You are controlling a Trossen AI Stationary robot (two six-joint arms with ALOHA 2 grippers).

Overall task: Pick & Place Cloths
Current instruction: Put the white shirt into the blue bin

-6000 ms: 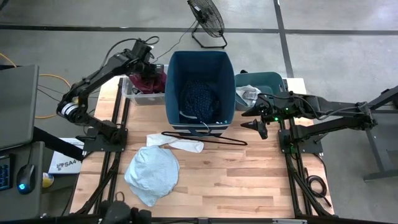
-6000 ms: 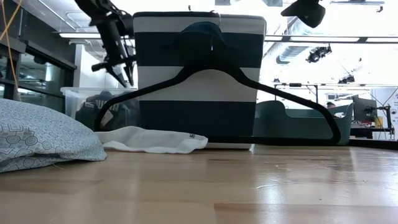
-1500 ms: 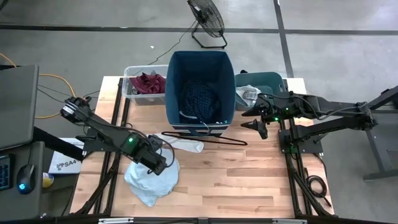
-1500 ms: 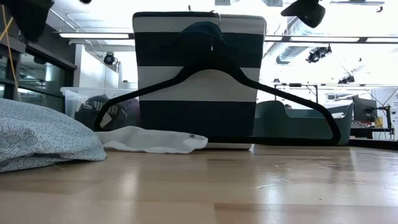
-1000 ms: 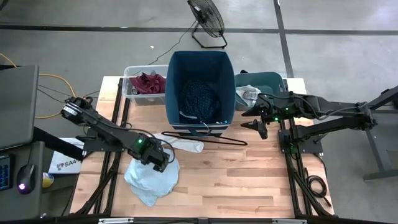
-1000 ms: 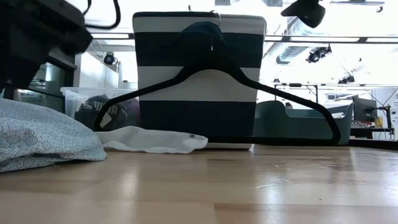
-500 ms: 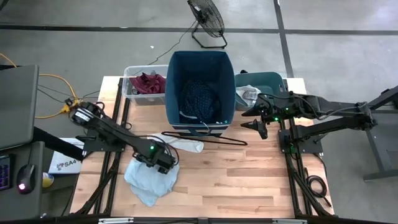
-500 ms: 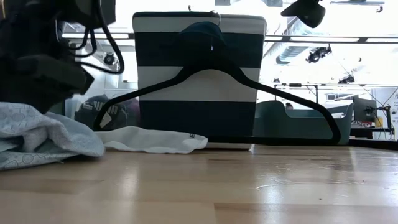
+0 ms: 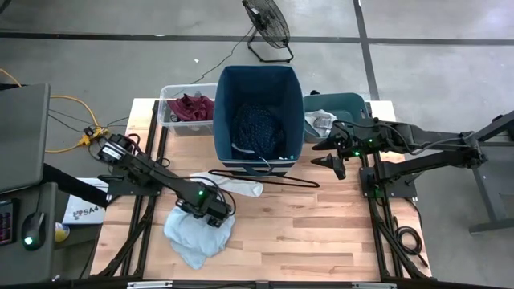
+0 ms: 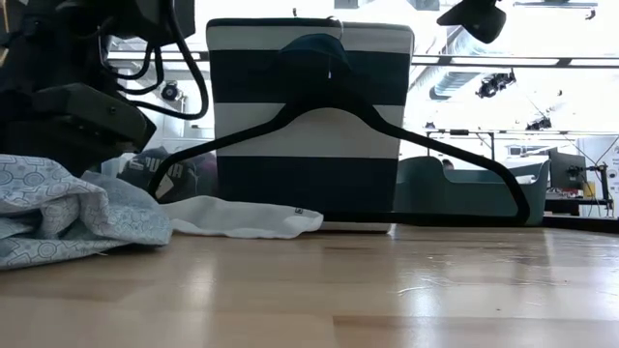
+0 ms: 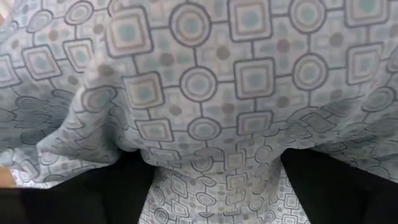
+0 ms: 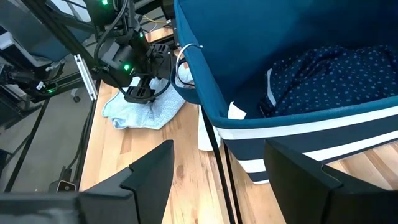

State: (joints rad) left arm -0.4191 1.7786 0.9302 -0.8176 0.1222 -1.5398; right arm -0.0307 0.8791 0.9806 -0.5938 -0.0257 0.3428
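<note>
The pale blue-grey patterned cloth (image 9: 195,238) lies bunched on the table's near left and also shows in the low view (image 10: 68,217). My left gripper (image 9: 214,211) points straight down onto its far right part, open, with cloth filling the left wrist view (image 11: 199,93). A white cloth (image 9: 238,187) lies flat beside the black hanger (image 9: 265,178). The navy dotted cloth (image 9: 259,128) sits inside the tall blue bin (image 9: 295,96). My right gripper (image 12: 217,180) hovers open, high at the bin's right side. My left gripper stands from above with its open fingers (image 11: 93,193) pushed down into the pale blue-grey cloth. A hump of the cloth (image 11: 205,155) bulges up between the two fingers. The cloth lies wrinkled on the table; how many layers are between the fingers I cannot tell.
A clear box (image 9: 170,120) holding a maroon cloth (image 9: 191,105) stands at the far left. A teal tub (image 9: 353,103) with pale cloths stands at the far right. The hanger leans against the bin's striped front (image 10: 309,126). Bare wood lies at the near right.
My left gripper has come down onto the pale blue-grey cloth, moving well toward the table's near side. The cloth, a smooth mound before, is now pressed in and wrinkled under it, with a fold pushed up at its right side.
</note>
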